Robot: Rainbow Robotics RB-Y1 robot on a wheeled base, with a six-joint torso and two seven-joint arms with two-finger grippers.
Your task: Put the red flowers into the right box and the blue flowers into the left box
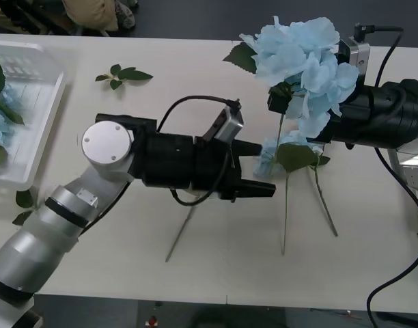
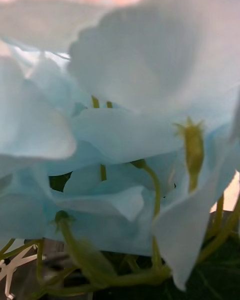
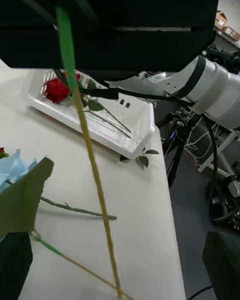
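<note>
Two robot arms meet over the middle of a pale table (image 1: 216, 273), and we describe them from the robot's own sides. Our left gripper (image 1: 260, 171) reaches across the centre of the table, its black fingers spread apart with nothing between them; the tips point toward the lower petals and a broad leaf of the blue flowers (image 1: 301, 61). Our right gripper (image 1: 277, 99) comes in from the right edge, and the bunch of pale blue blooms covers its fingers almost completely. Its fingers are closed on the stems, and the bunch sits raised right at its tip. From the right wrist camera, blue petals (image 2: 125, 80) and thin green stalks press right up against the lens.

Long green stems (image 1: 285, 212) reach from the blue flowers lying under the bunch toward the near edge of the table, and one more thin stem (image 1: 178, 239) shows below our left arm. From the left wrist camera, a green stem (image 3: 87, 145) runs down past the lens.

At the far left edge sits the left box (image 1: 31, 116), white with slotted walls, holding some blue petals and green leaves. From the left wrist camera we see the right box (image 3: 135, 130), a white bin at the table's edge, with the red flowers (image 3: 57, 90) lying inside it, one deep-red bloom on long stems. A loose leaf sprig (image 1: 123, 74) lies on the table beyond our left arm.
</note>
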